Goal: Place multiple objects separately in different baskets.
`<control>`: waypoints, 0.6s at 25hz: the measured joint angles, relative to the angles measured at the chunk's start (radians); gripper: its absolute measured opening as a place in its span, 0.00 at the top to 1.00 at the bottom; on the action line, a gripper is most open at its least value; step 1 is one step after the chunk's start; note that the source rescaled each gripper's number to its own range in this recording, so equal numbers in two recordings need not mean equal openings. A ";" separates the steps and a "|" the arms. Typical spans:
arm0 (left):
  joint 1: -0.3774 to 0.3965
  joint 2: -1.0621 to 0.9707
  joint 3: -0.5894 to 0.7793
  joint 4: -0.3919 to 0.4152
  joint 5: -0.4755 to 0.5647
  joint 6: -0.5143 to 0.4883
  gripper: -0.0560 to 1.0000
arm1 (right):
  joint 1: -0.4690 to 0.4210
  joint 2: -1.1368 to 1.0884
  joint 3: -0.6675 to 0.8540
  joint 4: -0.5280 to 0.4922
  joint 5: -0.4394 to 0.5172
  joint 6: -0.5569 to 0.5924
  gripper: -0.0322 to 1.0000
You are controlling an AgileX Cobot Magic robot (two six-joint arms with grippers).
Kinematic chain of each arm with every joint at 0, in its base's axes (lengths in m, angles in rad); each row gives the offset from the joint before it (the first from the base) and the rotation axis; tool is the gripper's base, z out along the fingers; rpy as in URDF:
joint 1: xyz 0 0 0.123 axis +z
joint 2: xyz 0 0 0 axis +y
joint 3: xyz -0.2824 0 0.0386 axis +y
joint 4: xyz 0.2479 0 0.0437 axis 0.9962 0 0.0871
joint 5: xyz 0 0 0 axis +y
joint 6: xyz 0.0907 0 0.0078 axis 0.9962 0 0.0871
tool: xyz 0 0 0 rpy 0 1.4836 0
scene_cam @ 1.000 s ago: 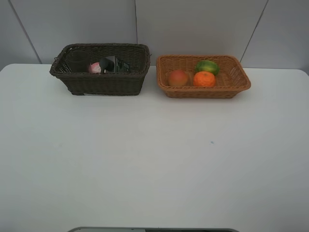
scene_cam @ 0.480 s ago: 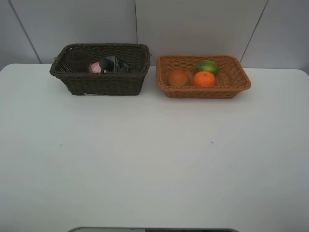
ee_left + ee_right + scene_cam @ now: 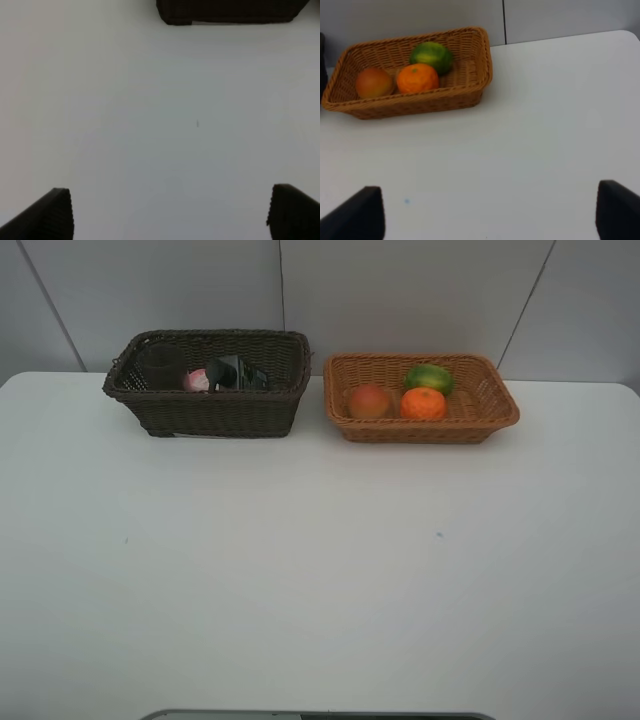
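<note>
While the high view shows no arms, the dark basket (image 3: 207, 412) holds a pink tube (image 3: 195, 381) and bottle (image 3: 236, 372), the tan basket (image 3: 420, 428) three fruits. Left gripper (image 3: 170, 212) gapes empty over the table (image 3: 150, 125). Right gripper (image 3: 490, 212), likewise spread and empty, faces the orange (image 3: 417, 78), mango (image 3: 432, 56) and red fruit (image 3: 373, 82).

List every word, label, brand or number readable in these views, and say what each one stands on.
None readable. The dark pump bottle in the dark brown basket shows a pale patch, too small and blurred to read. The fruit, the tan basket and the table carry no text.
</note>
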 joint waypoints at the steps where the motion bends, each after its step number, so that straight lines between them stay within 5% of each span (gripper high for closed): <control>1: 0.000 0.000 0.000 0.001 0.000 0.000 0.00 | 0.000 0.000 0.000 0.000 0.000 0.000 0.17; 15: 0.000 0.000 0.014 -0.027 -0.049 0.002 0.00 | 0.000 0.000 0.000 0.000 0.000 0.000 0.17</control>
